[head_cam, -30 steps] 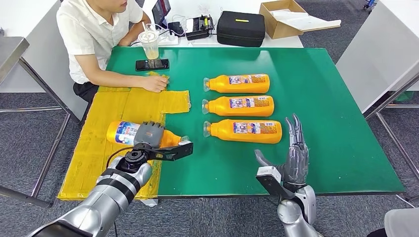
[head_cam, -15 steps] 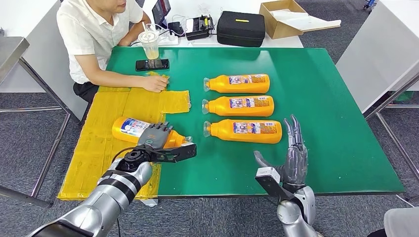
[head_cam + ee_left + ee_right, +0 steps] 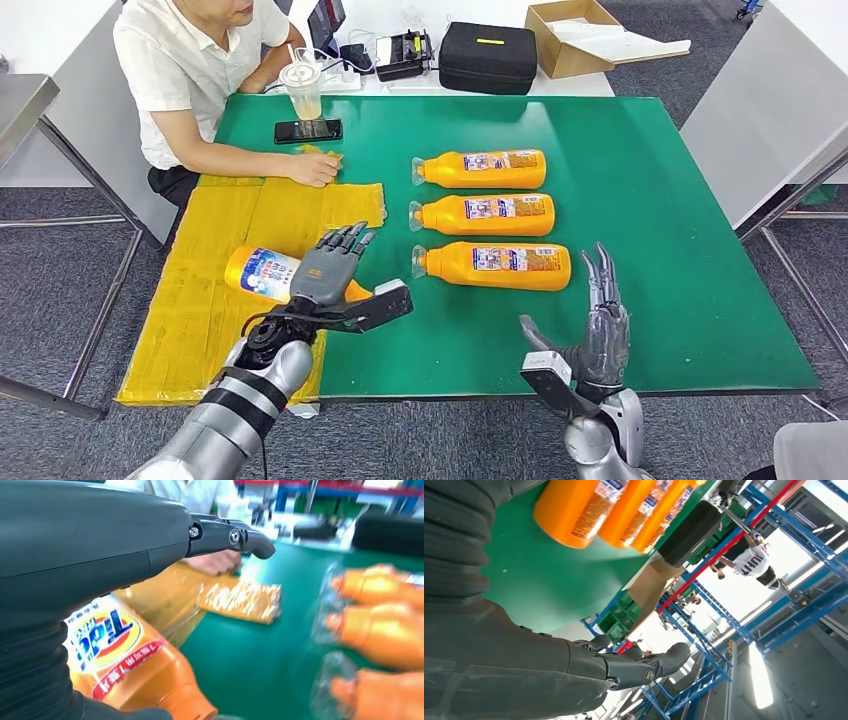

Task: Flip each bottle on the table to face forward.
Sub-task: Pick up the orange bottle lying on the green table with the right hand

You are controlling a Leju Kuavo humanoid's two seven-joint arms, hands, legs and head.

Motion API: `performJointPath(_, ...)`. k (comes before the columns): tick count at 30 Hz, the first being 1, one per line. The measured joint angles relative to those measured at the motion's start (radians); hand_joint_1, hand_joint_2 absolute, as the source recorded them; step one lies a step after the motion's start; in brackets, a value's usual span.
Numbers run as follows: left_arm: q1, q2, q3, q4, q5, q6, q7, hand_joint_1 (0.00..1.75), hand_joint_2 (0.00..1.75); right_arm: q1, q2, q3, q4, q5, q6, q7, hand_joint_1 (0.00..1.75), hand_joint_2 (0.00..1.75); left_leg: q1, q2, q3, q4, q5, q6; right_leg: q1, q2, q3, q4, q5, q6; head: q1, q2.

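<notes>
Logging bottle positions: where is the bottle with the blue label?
In the head view, the blue-labelled bottle lies on the yellow sheet at the table's left, under the left hand.

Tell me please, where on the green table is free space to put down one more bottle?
The green mat is bare between the three lined-up bottles and its far-right edge. Another free strip runs along the near edge, between the left hand and right hand. It is crowded near the person's hand, by the phone and cup.
</notes>
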State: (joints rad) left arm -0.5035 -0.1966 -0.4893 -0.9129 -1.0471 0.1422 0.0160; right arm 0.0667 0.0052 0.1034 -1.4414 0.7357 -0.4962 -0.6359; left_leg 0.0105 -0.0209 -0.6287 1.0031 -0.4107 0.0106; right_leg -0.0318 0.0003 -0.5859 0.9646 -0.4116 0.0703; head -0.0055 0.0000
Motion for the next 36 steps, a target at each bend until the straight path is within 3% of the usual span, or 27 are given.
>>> performJointPath(10,0.127,0.046,-0.057,-0.237,0.034,0.001,-0.017,0.00,1.75,0.044,-0.010,-0.014,-0.024,0.016,-0.019,-0.002,0.00,1.75,0.000,0.000,0.000,0.000,0.000,0.000,0.000,0.000,0.000,0.000,0.000,0.000,0.000,0.000)
performJointPath(20,0.160,0.066,-0.078,-0.313,0.102,0.001,-0.063,0.00,1.75,0.054,-0.011,-0.024,-0.031,-0.019,0.000,-0.012,0.00,1.75,0.000,0.000,0.000,0.000,0.000,0.000,0.000,0.000,0.000,0.000,0.000,0.000,0.000,0.000)
performJointPath(22,0.180,0.066,-0.075,-0.331,0.205,0.012,-0.126,0.00,1.75,0.054,-0.016,-0.025,-0.034,-0.006,0.013,0.009,0.00,1.75,0.000,0.000,0.000,0.000,0.000,0.000,0.000,0.000,0.000,0.000,0.000,0.000,0.000,0.000)
performJointPath(26,0.269,0.036,-0.051,-0.381,0.583,-0.007,-0.285,0.00,1.75,0.042,-0.075,-0.032,-0.020,0.139,0.013,0.153,0.00,1.75,-0.001,0.000,0.000,0.000,0.000,0.000,-0.001,0.000,0.000,0.000,0.000,0.000,0.000,0.000)
performJointPath(30,0.355,-0.009,-0.056,-0.405,0.931,-0.016,-0.339,0.00,1.75,0.021,-0.162,-0.040,0.024,0.204,-0.015,0.201,0.00,1.75,-0.003,0.000,0.000,0.000,-0.002,0.002,-0.003,0.000,0.000,-0.001,0.000,0.000,0.000,0.000)
performJointPath(36,0.383,-0.026,-0.097,-0.406,1.025,0.004,-0.348,0.00,1.75,0.009,-0.215,-0.039,0.066,0.211,-0.024,0.211,0.00,1.75,-0.003,0.000,0.000,0.000,-0.002,0.002,-0.001,0.000,0.000,-0.001,0.000,0.000,0.000,0.000)
